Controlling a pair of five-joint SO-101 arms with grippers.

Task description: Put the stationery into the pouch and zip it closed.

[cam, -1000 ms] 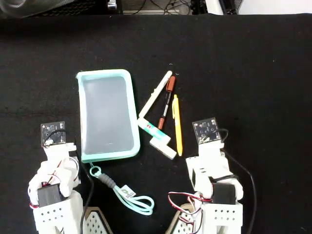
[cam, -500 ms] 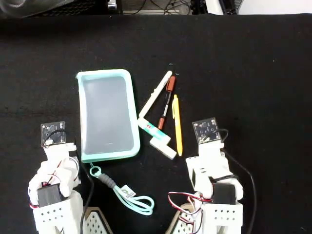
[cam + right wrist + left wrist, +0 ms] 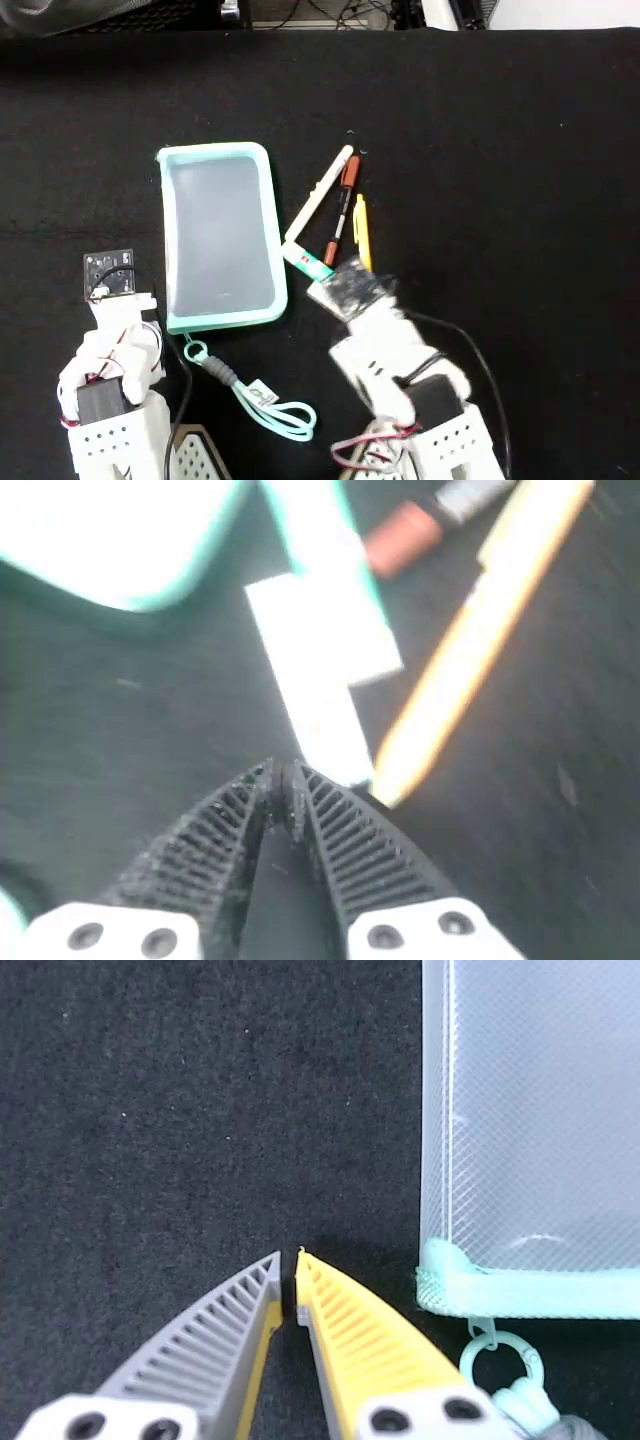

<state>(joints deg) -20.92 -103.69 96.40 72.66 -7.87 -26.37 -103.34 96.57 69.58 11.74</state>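
Two claws, both narrow and holding nothing: the left claw [image 3: 290,1295] shows a sliver between its ribbed jaws, and the right claw [image 3: 287,780] has its tips together. The white block [image 3: 320,670] lies just ahead of the right tips, with the yellow pen [image 3: 470,650] just beside it. The pouch [image 3: 530,1110] lies near the left claw. If the right claw comes down this narrow, it will likely shove the block or roll the pen instead of gripping. The pouch is soft, translucent, cross-hatched plastic with mint edging. The pen is slim and smooth, the block flat and square-edged.
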